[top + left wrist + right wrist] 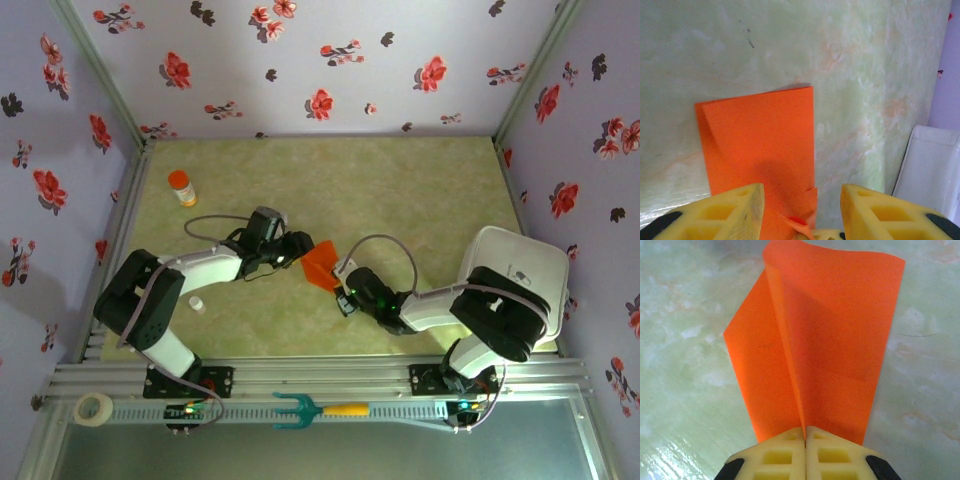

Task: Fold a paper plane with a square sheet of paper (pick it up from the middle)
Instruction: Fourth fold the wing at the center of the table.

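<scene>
Light: bright, even, overhead.
Glare: sheen on the surface (670, 460), near corner.
Shadow: soft patch on the paper (760, 145) by the fingers (730, 210).
Focus: fingers a touch soft, paper grain crisp.

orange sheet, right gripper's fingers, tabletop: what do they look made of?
orange sheet: thin paper, matte, finely grained; holds a sharp crease and curls at its free edge.
right gripper's fingers: yellow, matte, with square pockets; likely plastic or firm foam, can't tell which.
tabletop: pale green marbled surface, slight glare; probably vinyl or laminate.
</scene>
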